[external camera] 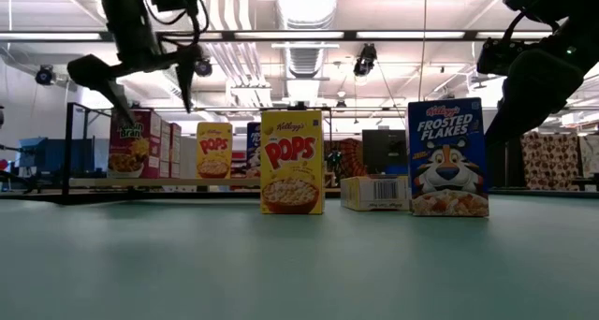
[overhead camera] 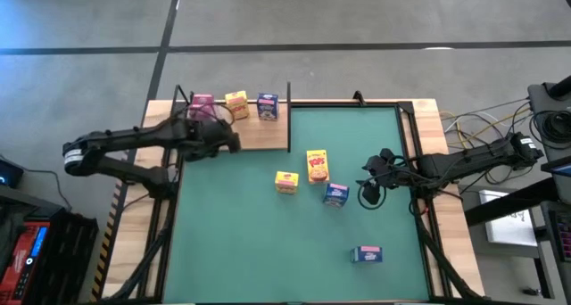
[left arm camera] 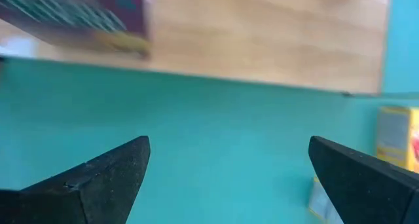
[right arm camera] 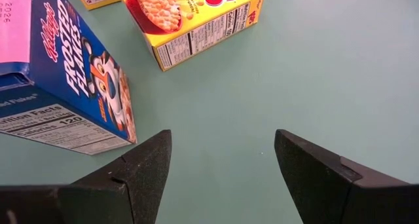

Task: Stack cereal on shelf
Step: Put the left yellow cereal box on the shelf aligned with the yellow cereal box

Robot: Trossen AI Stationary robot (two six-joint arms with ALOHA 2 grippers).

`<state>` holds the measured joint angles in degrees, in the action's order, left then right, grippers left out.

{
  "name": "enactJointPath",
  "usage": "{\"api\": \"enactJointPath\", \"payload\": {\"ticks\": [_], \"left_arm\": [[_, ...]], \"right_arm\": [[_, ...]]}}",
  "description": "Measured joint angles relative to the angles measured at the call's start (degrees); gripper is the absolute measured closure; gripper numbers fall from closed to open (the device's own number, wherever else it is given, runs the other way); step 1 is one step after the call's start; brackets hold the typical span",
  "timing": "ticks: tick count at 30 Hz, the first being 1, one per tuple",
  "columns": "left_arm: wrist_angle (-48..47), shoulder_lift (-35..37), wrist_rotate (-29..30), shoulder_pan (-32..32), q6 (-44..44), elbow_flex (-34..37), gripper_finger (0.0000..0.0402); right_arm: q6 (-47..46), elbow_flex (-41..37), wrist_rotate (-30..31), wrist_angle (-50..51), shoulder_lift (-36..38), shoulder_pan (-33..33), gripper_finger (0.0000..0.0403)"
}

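Note:
The shelf (overhead camera: 254, 134) is a light-wood board with black posts at the mat's far left corner. Several pink boxes (overhead camera: 202, 104), a yellow box (overhead camera: 236, 104) and a blue box (overhead camera: 267, 106) stand on it. On the green mat an upright yellow Pops box (overhead camera: 318, 165), a flat yellow box (overhead camera: 285, 182), an upright blue Frosted Flakes box (overhead camera: 335, 194) and a flat blue box (overhead camera: 367, 254) rest. My left gripper (overhead camera: 232, 143) hangs open above the shelf's near edge, holding nothing. My right gripper (right arm camera: 222, 135) is open just right of the Frosted Flakes box (right arm camera: 65, 86).
The shelf's black posts (overhead camera: 289, 113) stand along its right edge and far corners. Wooden table rails (overhead camera: 428, 127) border the mat. Bare green mat (overhead camera: 250, 251) lies toward the near left. Cables and equipment sit beyond the table's right edge.

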<state>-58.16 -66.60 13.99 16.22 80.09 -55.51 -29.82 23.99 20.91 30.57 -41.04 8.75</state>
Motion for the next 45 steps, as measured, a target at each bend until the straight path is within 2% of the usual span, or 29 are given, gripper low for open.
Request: {"api": "enactJointPath", "payload": {"ticks": [9,14,19,27,35,45], "left_arm": [[11.91,-5.41,1.10,-8.93,0.12,0.00,0.0002],[18.68,-10.44,1.48,-10.44,-3.07,-0.18,0.0002],[22.47,-15.02,1.52,-10.98,-6.93,-3.28,0.0002],[22.17,-23.30,1.48,-12.51,-12.20,-11.98,0.0002],[16.72,-29.20,0.54,-13.25,-13.62,-20.94,0.0002],[16.76,-31.30,-0.45,-15.60,-14.53,-23.63,0.0002]], "right_arm": [[0.00,0.00,0.00,0.01,0.00,0.00,0.0142],[0.00,0.00,0.00,0.00,0.00,0.00,0.0142],[0.00,0.00,0.00,-0.01,0.00,0.00,0.0142],[0.00,0.00,0.00,0.01,0.00,-0.01,0.0142],[0.00,0.00,0.00,-0.01,0.00,-0.01,0.0142],[0.00,0.00,0.00,0.01,0.00,0.00,0.0142]]}}
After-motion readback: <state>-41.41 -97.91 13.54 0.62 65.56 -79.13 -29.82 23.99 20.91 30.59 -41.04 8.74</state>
